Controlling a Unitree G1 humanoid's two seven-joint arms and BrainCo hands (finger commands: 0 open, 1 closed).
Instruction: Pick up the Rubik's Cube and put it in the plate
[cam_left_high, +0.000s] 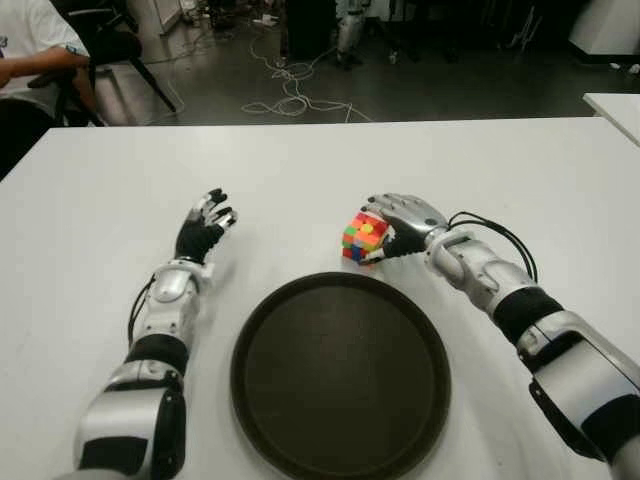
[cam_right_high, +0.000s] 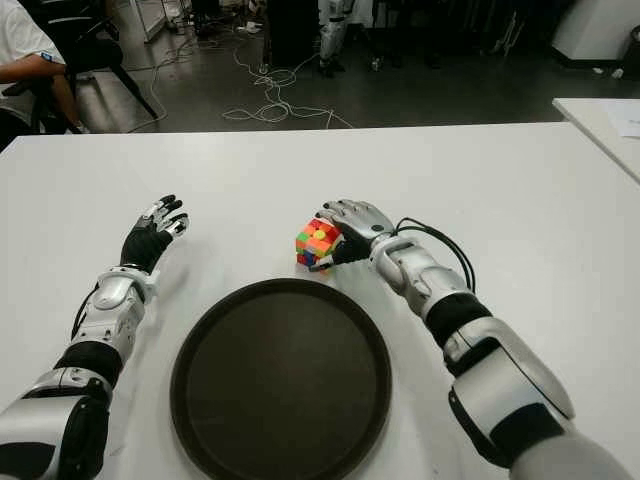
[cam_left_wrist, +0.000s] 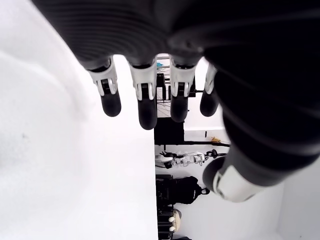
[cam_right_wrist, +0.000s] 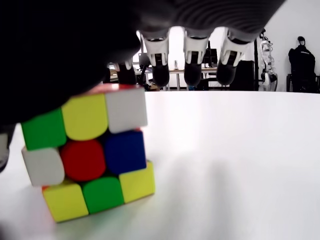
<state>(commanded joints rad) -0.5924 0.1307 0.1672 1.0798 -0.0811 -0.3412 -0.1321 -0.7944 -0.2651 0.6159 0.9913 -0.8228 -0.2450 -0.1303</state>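
One Rubik's Cube (cam_left_high: 363, 238) on the white table (cam_left_high: 90, 190), just beyond the rim of one dark round plate (cam_left_high: 340, 375). Right hand (cam_left_high: 405, 222) against the cube's side, fingers extended, not clamped. Left hand (cam_left_high: 204, 228) left of plate, fingers apart, empty.

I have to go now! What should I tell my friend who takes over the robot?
Right hand: up against the Rubik's Cube, fingers open, no grip yet.
Left hand: idle, open, over the table left of the plate.
Cube: sitting on the table just behind the plate's far rim.
Done: the reach.
Left: grasp the cube, lift it, set it in the plate.
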